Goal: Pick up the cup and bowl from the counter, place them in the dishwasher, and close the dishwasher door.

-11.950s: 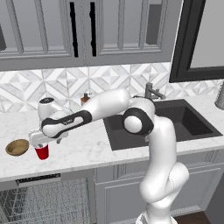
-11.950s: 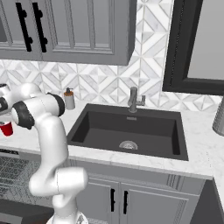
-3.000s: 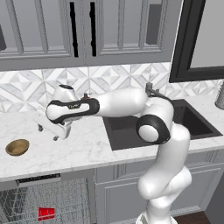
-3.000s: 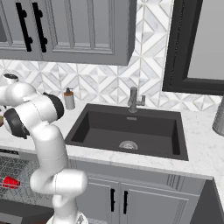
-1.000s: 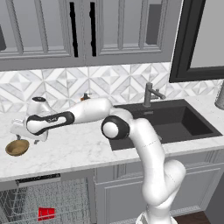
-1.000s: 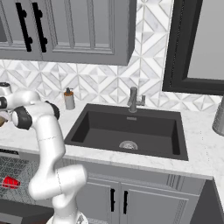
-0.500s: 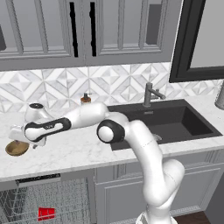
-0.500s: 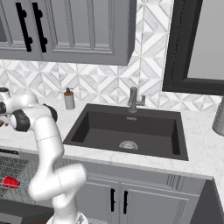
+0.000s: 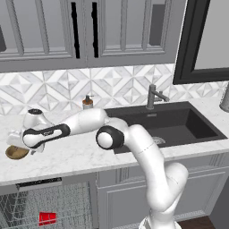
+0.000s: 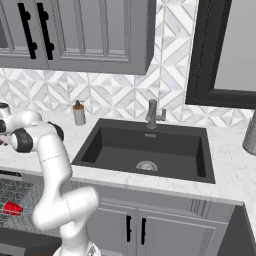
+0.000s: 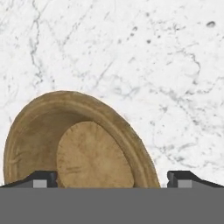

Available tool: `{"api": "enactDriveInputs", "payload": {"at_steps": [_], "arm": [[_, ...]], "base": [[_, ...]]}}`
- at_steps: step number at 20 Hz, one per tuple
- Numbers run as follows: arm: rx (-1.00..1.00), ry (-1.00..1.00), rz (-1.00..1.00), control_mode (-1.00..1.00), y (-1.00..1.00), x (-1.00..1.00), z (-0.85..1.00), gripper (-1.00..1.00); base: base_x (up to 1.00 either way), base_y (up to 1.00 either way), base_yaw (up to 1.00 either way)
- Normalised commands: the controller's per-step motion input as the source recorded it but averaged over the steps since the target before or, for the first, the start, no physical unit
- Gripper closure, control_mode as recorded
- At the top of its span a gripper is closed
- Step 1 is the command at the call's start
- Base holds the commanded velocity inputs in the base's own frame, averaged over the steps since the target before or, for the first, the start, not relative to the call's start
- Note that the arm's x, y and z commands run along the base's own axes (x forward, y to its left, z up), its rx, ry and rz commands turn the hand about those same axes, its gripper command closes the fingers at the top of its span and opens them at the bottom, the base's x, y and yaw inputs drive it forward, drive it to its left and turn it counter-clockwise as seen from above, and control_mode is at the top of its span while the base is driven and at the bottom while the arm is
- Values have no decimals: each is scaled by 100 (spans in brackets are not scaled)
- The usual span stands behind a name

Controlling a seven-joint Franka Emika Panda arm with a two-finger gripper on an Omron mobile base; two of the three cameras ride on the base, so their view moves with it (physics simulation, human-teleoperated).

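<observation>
From the left base view, the white arm reaches far to the left across the table (image 9: pixel 71 156), and its end effector (image 9: pixel 15 142) hangs just above the bowl (image 9: pixel 17 153), a shallow golden-brown dish resting on the marble top near the left edge. The bowl has nothing in it. Below the table the dishwasher (image 9: pixel 44 205) stands open with its grey wire rack in sight, and the cup (image 9: pixel 47 218) lies in that rack on its side (a small red shape among the wires). Behind the arm a soap dispenser (image 9: pixel 87 102) stands against the tiled wall, and to its right the black sink (image 9: pixel 170 127) sits sunk in the top with a faucet (image 9: pixel 154 96) at its back edge.

From the right base view, the arm bends away to the left edge of the picture, over the marble top. The red cup (image 10: pixel 12 208) shows in the wire rack of the dishwasher (image 10: pixel 20 200) at lower left. The soap dispenser (image 10: pixel 79 114) stands left of the sink (image 10: pixel 145 147), whose basin holds only its drain.

In the hand view, the bowl (image 11: pixel 83 144) lies close below on the veined marble (image 11: pixel 144 57), its flat inner base bare. The two fingertips (image 11: pixel 39 179) stand wide apart, one over the bowl's left rim and the other past its right rim, gripping nothing.
</observation>
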Motion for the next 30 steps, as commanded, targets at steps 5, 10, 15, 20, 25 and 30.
{"api": "enactDriveInputs", "payload": {"at_steps": [5,10,15,20,25,30], "arm": [[0,0,0,-100,13,0,0,100],[0,0,0,-100,6,0,0,100],[-7,0,-1,-100,2,-18,8,100],[-16,-14,0,-100,-69,-100,47,100],[-9,-10,0,-100,-100,-100,62,100],[-5,-21,-1,-100,-57,-100,58,100]], "base": [[0,0,0],[0,0,0],[0,0,0],[0,0,0],[0,0,0],[0,0,0]]}}
